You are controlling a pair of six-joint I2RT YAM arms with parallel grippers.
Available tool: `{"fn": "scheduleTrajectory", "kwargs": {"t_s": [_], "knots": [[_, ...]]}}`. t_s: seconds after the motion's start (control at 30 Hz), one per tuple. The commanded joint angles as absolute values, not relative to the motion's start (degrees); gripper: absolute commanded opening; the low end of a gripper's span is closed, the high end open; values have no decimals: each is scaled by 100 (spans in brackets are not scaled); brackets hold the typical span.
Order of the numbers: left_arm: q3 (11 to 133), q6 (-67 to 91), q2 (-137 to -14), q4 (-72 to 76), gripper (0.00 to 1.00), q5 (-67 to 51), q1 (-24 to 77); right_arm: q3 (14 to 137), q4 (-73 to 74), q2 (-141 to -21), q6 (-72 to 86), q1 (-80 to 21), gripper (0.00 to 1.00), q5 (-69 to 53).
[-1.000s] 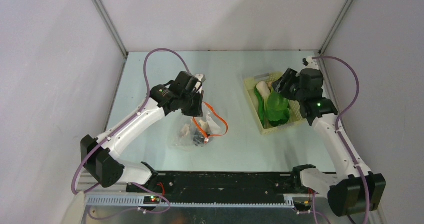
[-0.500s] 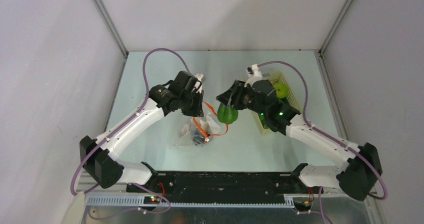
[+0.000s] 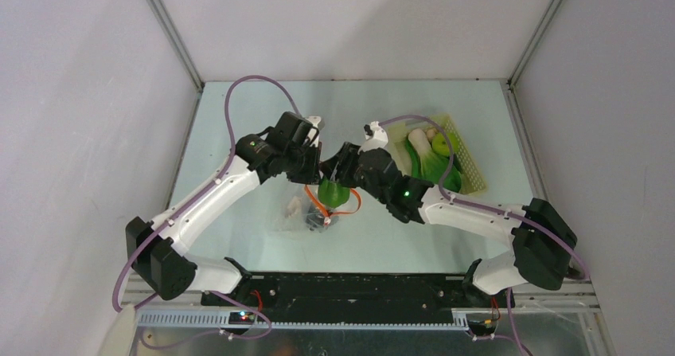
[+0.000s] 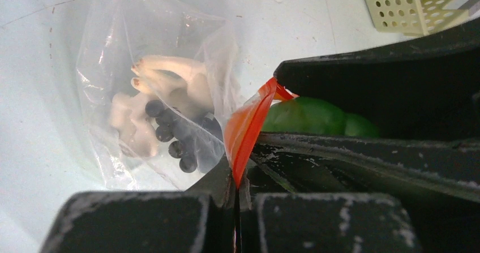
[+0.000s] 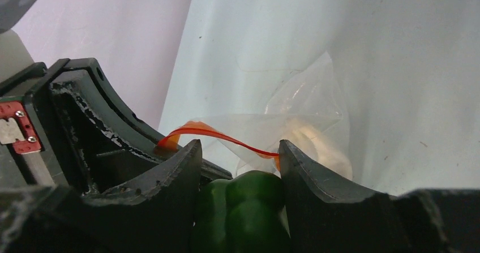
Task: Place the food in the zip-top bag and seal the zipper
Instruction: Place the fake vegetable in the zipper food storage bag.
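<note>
The zip-top bag (image 3: 306,213) lies mid-table with white mushrooms (image 4: 153,91) and dark grapes (image 4: 180,137) inside. My left gripper (image 3: 313,167) is shut on the orange-red zipper (image 4: 244,129) and holds the bag's mouth up. My right gripper (image 3: 335,174) is shut on a green pepper (image 5: 243,210), right at the mouth, with its fingertips (image 5: 294,162) touching the zipper strip (image 5: 226,137). In the left wrist view the pepper (image 4: 305,117) shows just behind the strip, under the other arm's black fingers. The slider tab is not visible.
The pale yellow perforated basket (image 3: 471,165) stands at the back right with bok choy (image 3: 434,158) in it. The right arm stretches across the table's middle from its base, its cable looping over the basket. Grey walls close in both sides.
My right arm has swung left from the basket to the bag's mouth, carrying the green pepper. The left gripper has kept its hold on the zipper edge in the same place.
</note>
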State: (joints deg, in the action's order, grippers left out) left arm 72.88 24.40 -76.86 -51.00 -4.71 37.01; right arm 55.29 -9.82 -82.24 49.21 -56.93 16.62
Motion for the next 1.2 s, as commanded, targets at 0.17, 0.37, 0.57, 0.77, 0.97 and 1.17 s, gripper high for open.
{"fn": "scheduleTrajectory", "kwargs": {"t_s": [0.17,0.37,0.57,0.77,0.97,1.17], "knots": [[7359,2487,-7373,-4799,0,-815,3729,5581,-1416,-8440,5102,-6115,69,2642],[7249,2566,-7209,-4567,0,-1193,3661,5750,-1174,-8602,5009,-6310,77,2922],[7215,2594,-7142,-4508,0,-1336,3586,5803,-1025,-8343,4682,-6316,84,3014],[7199,2618,-7065,-4468,0,-1347,3461,5836,-626,-7844,3905,-6312,85,2916],[7188,2613,-7022,-4445,0,-1329,3423,5806,956,-7540,3545,-6290,84,2780],[7189,2619,-7054,-4439,0,-1343,3398,5363,1359,-7049,3893,-6296,80,2484]]}}
